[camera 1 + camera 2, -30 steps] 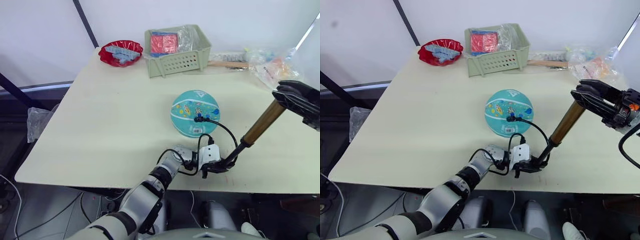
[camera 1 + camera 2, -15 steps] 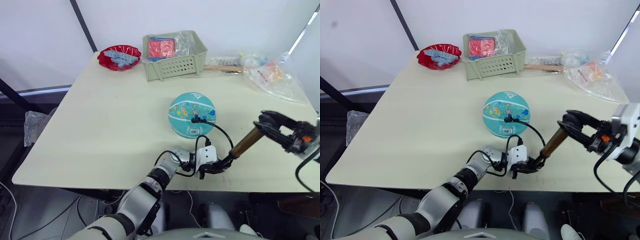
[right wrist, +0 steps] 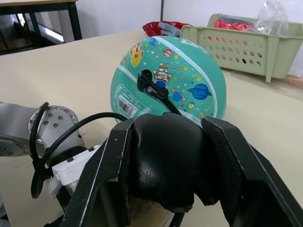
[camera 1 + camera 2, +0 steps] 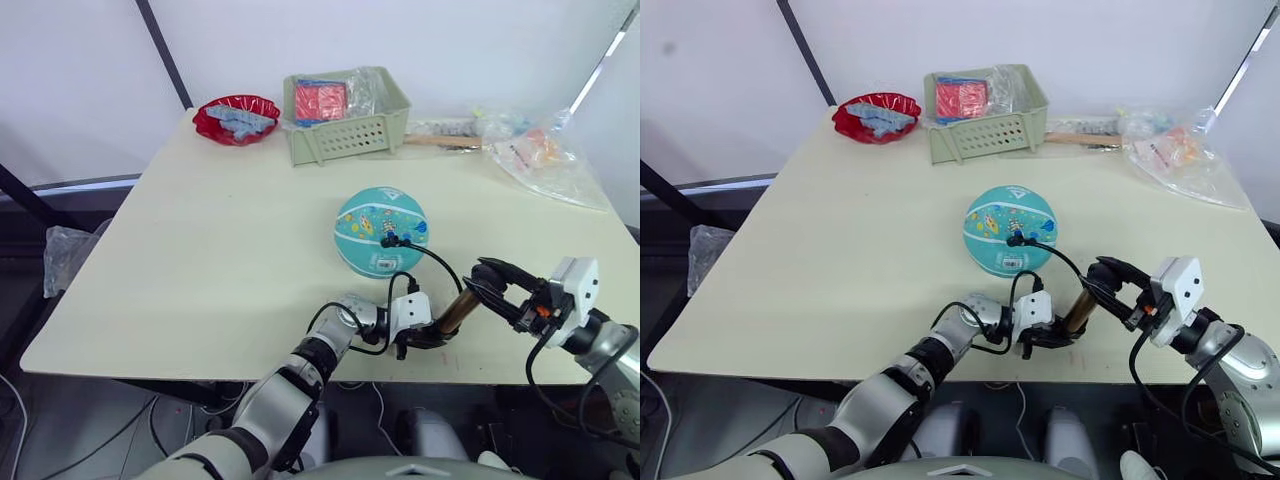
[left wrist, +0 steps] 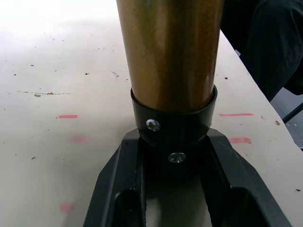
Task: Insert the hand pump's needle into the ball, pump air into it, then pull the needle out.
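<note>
Near the desk's [image 4: 200, 250] front edge, the left tool [image 4: 428, 335] pinched the black base of the hand pump [image 4: 452, 315], pinning it just in front of the ball [image 4: 381, 233]. Over the last second the right tool [image 4: 490, 283], clamped on the pump's T-handle, had driven down from high above until little gold barrel showed: judged a completed compression stroke, sending air in. Its forearm lay low, reaching toward the ball. Farther back, the needle [image 4: 1012, 239] sat seated in the ball.
</note>
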{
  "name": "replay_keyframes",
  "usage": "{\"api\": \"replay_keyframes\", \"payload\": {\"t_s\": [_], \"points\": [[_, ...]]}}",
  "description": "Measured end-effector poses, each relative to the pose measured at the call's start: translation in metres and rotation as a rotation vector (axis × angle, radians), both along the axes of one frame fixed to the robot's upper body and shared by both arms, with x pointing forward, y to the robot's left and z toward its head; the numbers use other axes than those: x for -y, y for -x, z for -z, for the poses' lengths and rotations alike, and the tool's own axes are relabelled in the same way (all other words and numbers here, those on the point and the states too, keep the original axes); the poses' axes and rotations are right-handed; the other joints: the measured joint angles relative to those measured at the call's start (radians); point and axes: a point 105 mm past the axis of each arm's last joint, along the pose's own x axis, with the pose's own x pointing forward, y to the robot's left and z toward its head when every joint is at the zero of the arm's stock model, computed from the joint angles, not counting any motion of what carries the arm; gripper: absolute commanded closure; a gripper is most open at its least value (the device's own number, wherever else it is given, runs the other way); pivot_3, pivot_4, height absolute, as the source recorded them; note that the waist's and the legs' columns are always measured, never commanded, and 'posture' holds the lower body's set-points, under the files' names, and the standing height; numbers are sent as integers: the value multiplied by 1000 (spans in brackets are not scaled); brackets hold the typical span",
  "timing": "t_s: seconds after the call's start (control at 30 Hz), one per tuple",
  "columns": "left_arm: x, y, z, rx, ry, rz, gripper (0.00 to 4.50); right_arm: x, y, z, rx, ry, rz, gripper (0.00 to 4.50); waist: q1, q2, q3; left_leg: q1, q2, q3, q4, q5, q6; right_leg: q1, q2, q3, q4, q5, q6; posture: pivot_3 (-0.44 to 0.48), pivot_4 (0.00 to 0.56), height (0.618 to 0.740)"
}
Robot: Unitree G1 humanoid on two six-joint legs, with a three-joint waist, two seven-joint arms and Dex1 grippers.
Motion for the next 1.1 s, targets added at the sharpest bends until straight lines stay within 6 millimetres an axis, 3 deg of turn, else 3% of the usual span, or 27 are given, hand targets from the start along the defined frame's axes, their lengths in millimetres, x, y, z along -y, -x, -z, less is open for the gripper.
{"api": "replay_keyframes", "payload": {"t_s": [0.27, 0.5, 1.03, 1.1], "points": [[3, 1, -2, 0, 7, 12, 3466, 16, -2, -15, -15, -73, 15, 2854, -3, 8, 7, -2, -1, 1, 0, 0, 0, 0, -3, 0, -1, 0, 0, 0, 150, 738], [6, 2, -4, 2, 15, 20, 3466, 32, -1, -67, 67, -54, -41, 2854, 5, 12, 14, -3, -2, 1, 0, 0, 0, -1, -3, 0, -1, 0, 1, 0, 150, 738], [8, 2, -6, 5, 28, 18, 3466, 36, 4, -140, 185, 9, -141, 2854, 15, 12, 21, -5, -2, 1, 1, 0, 0, -2, -4, 1, -1, 0, 1, 0, 150, 738], [9, 2, -6, 6, 31, 19, 3466, 36, 3, -141, 177, -1, -137, 2854, 15, 12, 22, -6, -2, 1, 1, 0, 0, -3, -3, 0, -1, 0, 1, 0, 150, 738]]}}
